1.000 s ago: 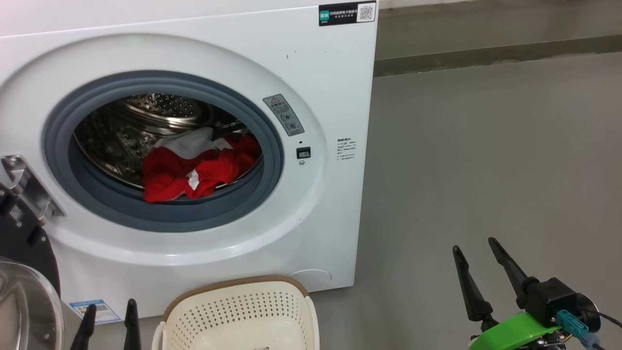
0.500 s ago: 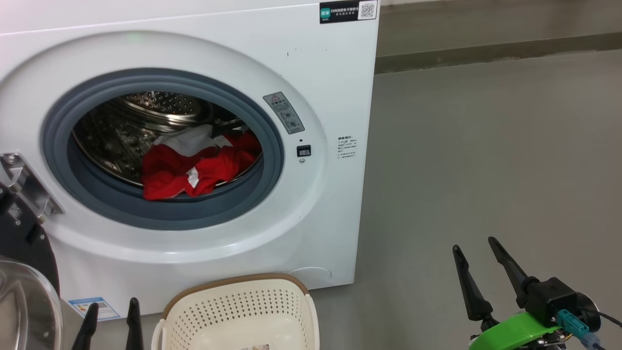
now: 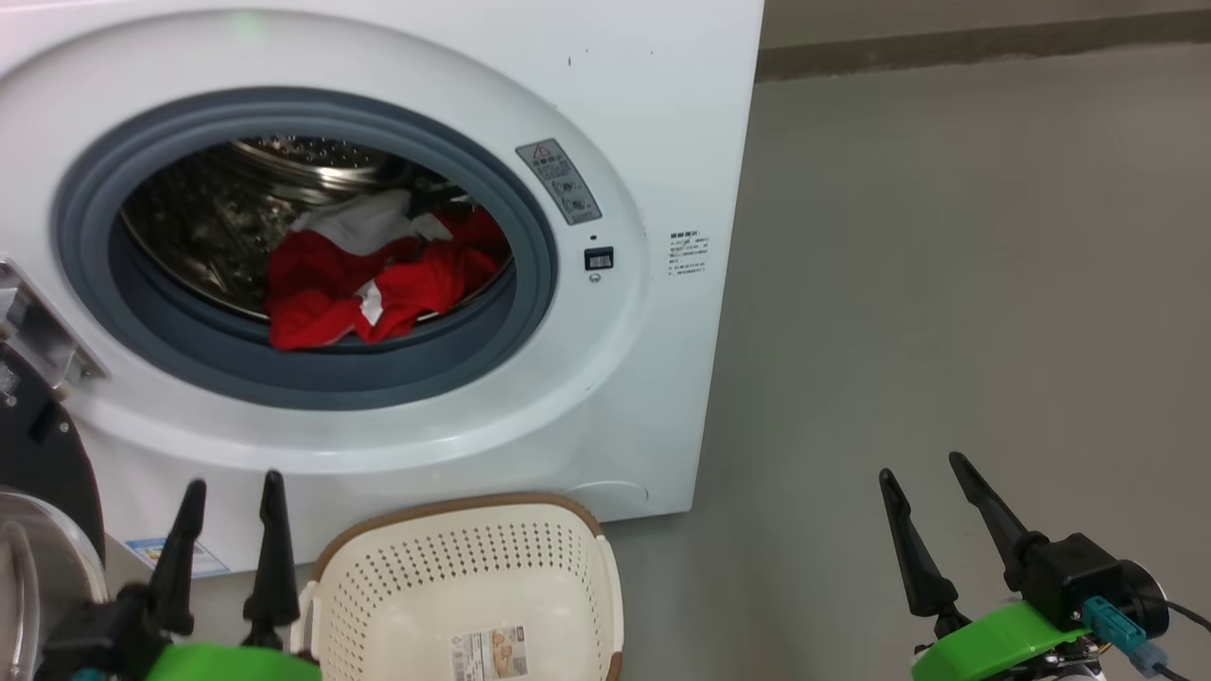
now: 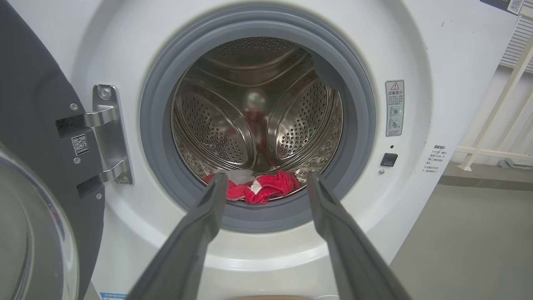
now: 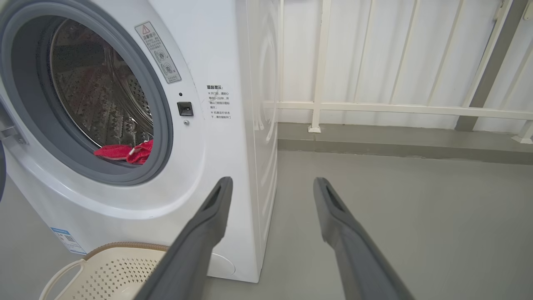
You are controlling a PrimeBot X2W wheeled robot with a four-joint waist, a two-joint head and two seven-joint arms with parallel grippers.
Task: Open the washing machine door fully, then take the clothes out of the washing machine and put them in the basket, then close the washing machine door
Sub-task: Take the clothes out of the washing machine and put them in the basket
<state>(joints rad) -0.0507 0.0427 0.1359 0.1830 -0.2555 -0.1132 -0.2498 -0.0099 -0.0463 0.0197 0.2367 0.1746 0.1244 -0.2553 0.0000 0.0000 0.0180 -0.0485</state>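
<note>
My left gripper [image 3: 234,484] stands low in front of the washing machine [image 3: 653,113], its two dark fingers spread wide and holding nothing. To its left hangs the washing machine door [image 4: 37,83], swung open on a steel hinge [image 4: 106,133]. The door's black rim and bulging glass are near my outer finger but apart from it. Straight ahead of the fingertips is the round opening, a grey rubber ring [image 3: 312,388] around the perforated steel drum [image 4: 216,125]. The clothes [image 3: 359,293] lie at the bottom front of the drum, a red heap with a pale piece on top. In the left wrist view they sit just beyond the gap between my fingertips. The lower lip of the ring rises between my fingers and the heap. Just to the right of this gripper the basket [image 3: 454,506] sits on the floor, close to the foot of the machine and below the opening, with a paper label [image 3: 489,653] showing on its bottom. Further right on the machine's front are a slanted warning label [image 3: 558,182] and a small dark latch socket [image 3: 598,258]. My right gripper [image 3: 921,468] is well apart from all this, out past the machine's right edge and over the bare grey floor [image 3: 946,284], its fingers also spread wide and free. The machine's front corner is to its left, and a white railing [image 5: 320,62] stands ahead of it.
</note>
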